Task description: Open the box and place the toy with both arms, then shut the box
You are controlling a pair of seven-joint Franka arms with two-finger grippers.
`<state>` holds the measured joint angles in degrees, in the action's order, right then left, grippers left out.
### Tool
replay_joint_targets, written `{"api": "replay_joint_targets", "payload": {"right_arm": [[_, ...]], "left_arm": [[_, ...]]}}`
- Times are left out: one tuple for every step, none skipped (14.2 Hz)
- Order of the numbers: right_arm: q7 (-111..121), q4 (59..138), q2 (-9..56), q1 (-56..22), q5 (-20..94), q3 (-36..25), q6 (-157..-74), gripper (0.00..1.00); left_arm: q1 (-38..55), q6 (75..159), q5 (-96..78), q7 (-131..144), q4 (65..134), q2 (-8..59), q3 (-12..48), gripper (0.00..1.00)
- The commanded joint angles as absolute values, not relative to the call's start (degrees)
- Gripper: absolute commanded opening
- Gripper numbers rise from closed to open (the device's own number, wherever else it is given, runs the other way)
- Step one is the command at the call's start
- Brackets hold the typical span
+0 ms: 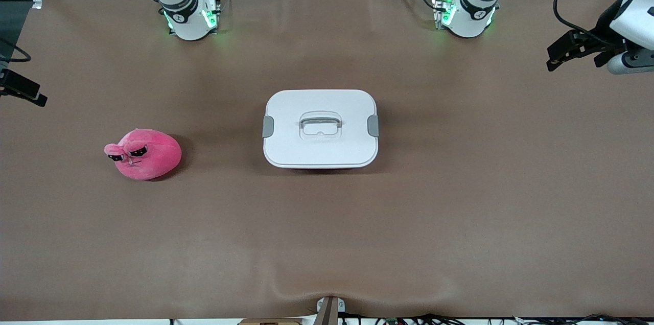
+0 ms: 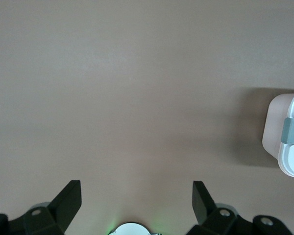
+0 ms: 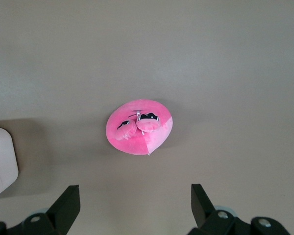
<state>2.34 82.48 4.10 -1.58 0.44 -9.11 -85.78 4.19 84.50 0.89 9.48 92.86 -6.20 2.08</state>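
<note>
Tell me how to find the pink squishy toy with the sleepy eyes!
Look at the big brown table. A white-lidded box sits in its middle; go from it toward the right arm's end. There sits the toy, alone: a round hot-pink plush blob with two bulging, half-shut black-and-white eyes.

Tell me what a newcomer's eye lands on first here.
The hot-pink plush toy with its half-lidded eyes stands out on the brown table, toward the right arm's end. The box, white lid clipped on, sits mid-table beside it. The left gripper and right gripper hang above the table with jaws open, the right over the toy, holding nothing.
</note>
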Motion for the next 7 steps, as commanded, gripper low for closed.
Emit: {"api": "replay_joint_targets", "payload": {"right_arm": [[2.4,81.7,4.3,-1.8,1.1,-9.7,-85.2,1.0],[2.7,81.8,4.4,-1.7,1.2,-9.8,-85.3,1.0],[2.6,81.8,4.4,-1.8,1.2,-9.8,-85.3,1.0],[2.5,81.9,4.6,-1.8,1.2,-9.8,-85.3,1.0],[2.6,81.9,4.7,-1.9,1.2,-9.8,-85.4,1.0],[2.8,81.9,4.7,-2.2,1.2,-9.8,-85.8,1.0],[2.9,81.9,4.7,-2.3,1.3,-9.7,-86.0,1.0]], "left_arm": [[3.7,83.1,0.7,9.3,91.1,-5.4,2.2,1.0],[3.7,83.1,0.8,9.3,91.1,-5.4,2.1,1.0],[3.7,83.1,0.8,9.4,91.1,-5.4,1.9,1.0],[3.7,83.1,0.8,9.4,91.1,-5.4,1.8,1.0],[3.6,83.1,0.8,9.4,91.1,-5.4,1.8,1.0],[3.6,83.1,0.8,9.5,91.1,-5.4,1.8,1.0],[3.6,83.1,0.8,9.5,91.1,-5.4,1.8,1.0]]}}
